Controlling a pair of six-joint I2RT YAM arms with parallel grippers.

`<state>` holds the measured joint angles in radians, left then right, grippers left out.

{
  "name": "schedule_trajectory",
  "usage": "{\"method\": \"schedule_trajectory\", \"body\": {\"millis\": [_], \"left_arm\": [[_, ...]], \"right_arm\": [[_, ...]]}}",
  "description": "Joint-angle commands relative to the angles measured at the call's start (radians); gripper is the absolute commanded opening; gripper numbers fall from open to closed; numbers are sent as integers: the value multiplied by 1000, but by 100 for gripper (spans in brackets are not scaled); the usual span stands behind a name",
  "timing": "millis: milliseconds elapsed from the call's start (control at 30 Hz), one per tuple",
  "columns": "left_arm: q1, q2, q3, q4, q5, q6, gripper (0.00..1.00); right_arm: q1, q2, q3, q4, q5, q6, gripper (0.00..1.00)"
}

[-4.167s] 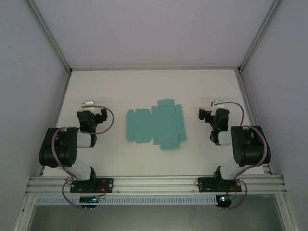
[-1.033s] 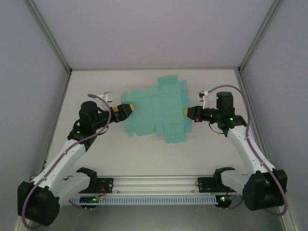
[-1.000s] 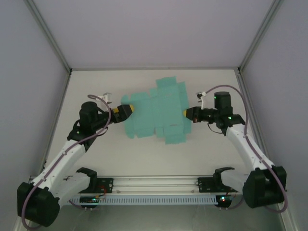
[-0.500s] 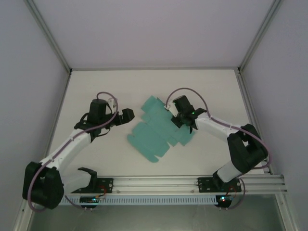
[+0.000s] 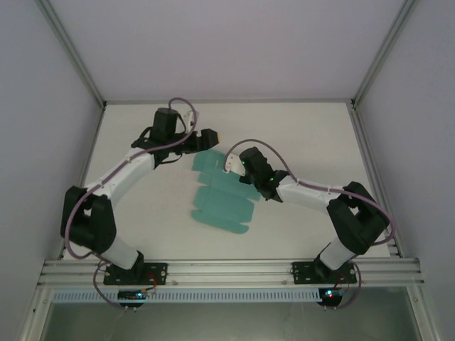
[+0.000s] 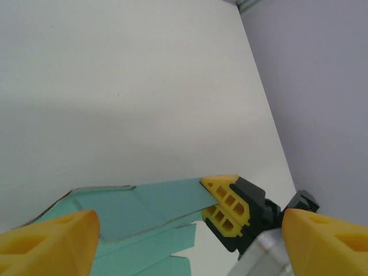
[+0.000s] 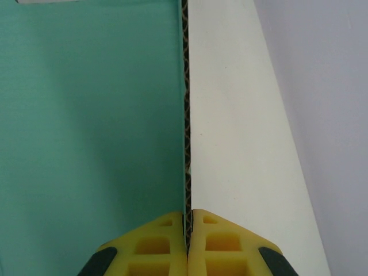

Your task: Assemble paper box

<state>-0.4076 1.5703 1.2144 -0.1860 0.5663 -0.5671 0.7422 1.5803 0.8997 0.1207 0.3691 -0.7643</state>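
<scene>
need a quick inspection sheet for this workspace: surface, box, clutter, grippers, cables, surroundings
surface: white table, bare around the card
job's things: paper box, a teal die-cut sheet, not yet folded into a box; its far end appears lifted
clutter: nothing seen
grippers: right gripper shut on the card's edge; left gripper open, by the card's far left corner, not gripping
cables: left cable and right cable, purple loops riding on the arms, clear of the card
surroundings: pale walls on three sides; metal rail at the near edge
</scene>
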Motion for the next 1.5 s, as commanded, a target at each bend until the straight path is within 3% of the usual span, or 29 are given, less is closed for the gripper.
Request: {"method": "schedule_trajectory", "body": {"millis": [0, 133, 267, 433, 833, 1000, 1100, 1267, 1367, 1467], "left_arm": [[-21, 73, 49, -84, 49, 30, 74], [-38, 118, 61, -112, 82, 25, 63], [-67, 97, 8, -120, 69, 17, 63], [-77, 98, -69, 85, 147, -100, 62], [-77, 166, -147, 454, 159, -347, 24], [-78, 130, -182, 453, 133, -334, 23], [-76, 53, -189, 321, 65, -234, 36], [-55, -132, -238, 40, -160, -47, 74], [-14, -234, -317, -73, -280, 19, 92], [44, -305, -404, -129, -342, 54, 100]], "right_arm": [[2, -8, -8, 21, -5, -25, 0], [3, -8, -11, 17, -10, -13, 0], [0, -15, -18, 41, -4, 0, 0], [5, -17, -42, 99, -23, 8, 0], [30, -47, -87, 174, -52, 30, 0], [29, -72, -99, 148, -64, 46, 0], [16, -96, -108, 133, -66, 51, 0], [-16, -133, -118, 84, -65, 53, 0], [-34, -159, -122, 49, -76, 56, 0], [-40, -178, -121, 15, -78, 57, 0]]}}
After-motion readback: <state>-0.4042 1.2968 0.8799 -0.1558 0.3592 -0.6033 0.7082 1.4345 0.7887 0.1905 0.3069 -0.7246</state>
